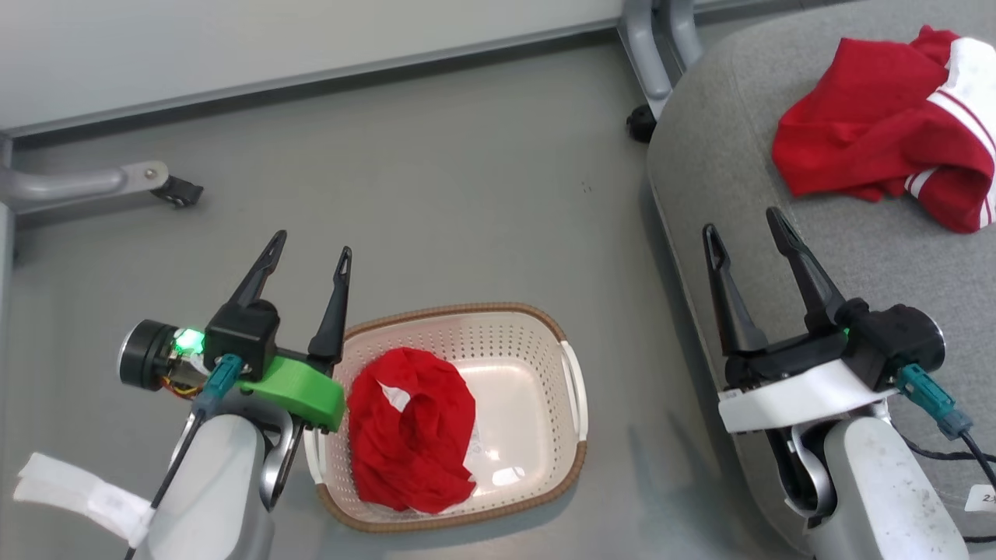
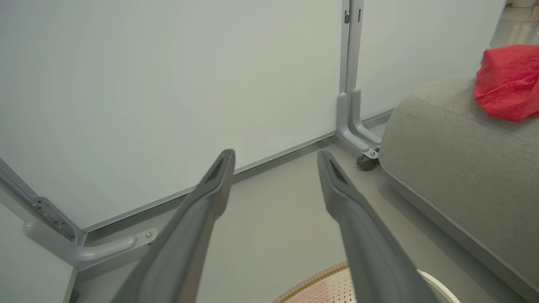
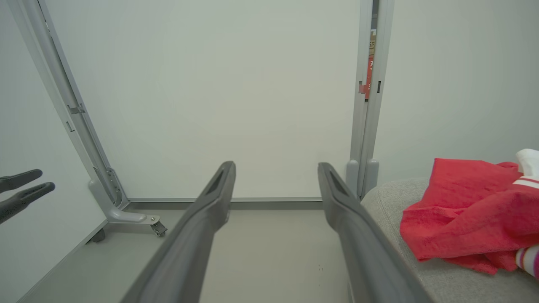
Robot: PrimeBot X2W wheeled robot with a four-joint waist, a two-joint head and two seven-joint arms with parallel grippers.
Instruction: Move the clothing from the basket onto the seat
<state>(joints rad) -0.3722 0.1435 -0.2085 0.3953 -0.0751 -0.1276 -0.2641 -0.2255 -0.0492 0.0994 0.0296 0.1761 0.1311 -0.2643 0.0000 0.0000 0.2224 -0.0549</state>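
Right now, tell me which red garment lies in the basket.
The red garment with a white patch showing, bunched at the left end of the basket. The other, a jersey with white striped trim, lies on the grey seat.

Open grey floor stretches between the basket and the seat, hemmed at the far side by two castered panel feet; red shorts fill the basket's left half, a jersey the seat's far right corner.

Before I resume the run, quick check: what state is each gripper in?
Left gripper: open, holding nothing.
Right gripper: open, holding nothing.
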